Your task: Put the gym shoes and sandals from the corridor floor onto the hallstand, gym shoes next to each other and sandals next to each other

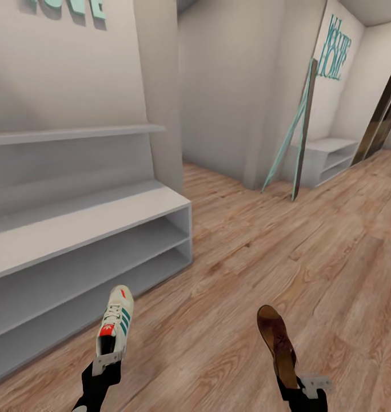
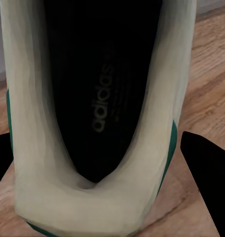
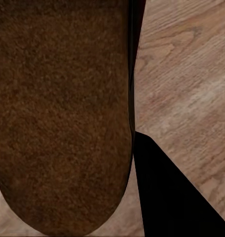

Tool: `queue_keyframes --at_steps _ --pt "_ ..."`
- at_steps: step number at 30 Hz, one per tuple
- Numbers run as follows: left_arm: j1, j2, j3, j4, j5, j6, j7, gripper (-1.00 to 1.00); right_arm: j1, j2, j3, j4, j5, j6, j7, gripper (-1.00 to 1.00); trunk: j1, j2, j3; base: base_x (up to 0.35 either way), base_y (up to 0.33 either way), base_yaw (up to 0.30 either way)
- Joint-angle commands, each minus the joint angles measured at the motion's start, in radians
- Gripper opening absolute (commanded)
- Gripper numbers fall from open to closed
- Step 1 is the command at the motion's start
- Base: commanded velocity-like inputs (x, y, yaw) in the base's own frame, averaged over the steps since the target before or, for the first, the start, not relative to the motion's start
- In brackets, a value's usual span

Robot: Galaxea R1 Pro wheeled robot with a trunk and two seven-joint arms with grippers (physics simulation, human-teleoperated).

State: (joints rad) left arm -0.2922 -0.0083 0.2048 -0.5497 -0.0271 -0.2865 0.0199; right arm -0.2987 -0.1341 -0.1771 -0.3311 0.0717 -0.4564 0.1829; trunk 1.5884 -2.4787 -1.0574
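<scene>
Corridor with pale walls, teal wall lettering, and the corridor floor in light wood-grain planks.

Head view: the hallstand stands at the robot's left, with a long low bench top, two open tiers below, and a wall shelf above. All its visible surfaces are bare. A second low grey unit sits well down the corridor beside a leaning teal frame. The left end effector is clenched on the heel of a gym shoe, toe pointing forward, held clear of the floor just in front of the hallstand's lower tiers. The right end effector grips the heel end of a sandal, toe also forward, out over open floor and well apart from the hallstand.

Left wrist view: the gym shoe shows opening-up, dark insole visible, with a dark finger on each side of the heel.

Right wrist view: the sandal's brown surface sits close to the camera, with one finger beside it. Floor planks lie beyond.

Judgement on the step: carrying both items to the hallstand. Turn toward it before lowering. Set the gym shoe flat and well in from the front edge, leaving room beside it for its pair. Place the sandal apart, also with room for its mate.
</scene>
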Motion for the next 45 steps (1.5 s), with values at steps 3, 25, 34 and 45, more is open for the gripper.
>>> queue_keyframes --at_steps 3,25,34,45 --pt "-0.001 -0.001 0.003 0.001 -0.004 -0.003 0.002 -1.0 0.0 0.001 -0.008 0.001 0.003 -0.002 0.007 -1.0 0.0 0.0 -0.001 0.171 -0.228 0.275" --pt "-0.001 -0.002 0.002 0.002 -0.003 -0.003 0.002 -1.0 0.0 -0.002 -0.008 0.0 0.003 -0.003 0.009 -1.0 0.0 0.0 -0.001 0.062 -0.262 0.182" --pt "-0.001 -0.001 0.004 0.002 -0.003 -0.002 0.002 -1.0 0.0 -0.001 -0.008 0.0 0.004 -0.002 0.008 -1.0 0.0 0.0 -0.001 0.0 -0.273 0.001" --pt "-0.001 0.001 0.004 0.001 -0.002 -0.002 0.002 -1.0 0.0 -0.001 -0.008 0.0 0.003 -0.002 0.007 -1.0 0.0 0.0 -0.001 0.0 -0.273 0.046"
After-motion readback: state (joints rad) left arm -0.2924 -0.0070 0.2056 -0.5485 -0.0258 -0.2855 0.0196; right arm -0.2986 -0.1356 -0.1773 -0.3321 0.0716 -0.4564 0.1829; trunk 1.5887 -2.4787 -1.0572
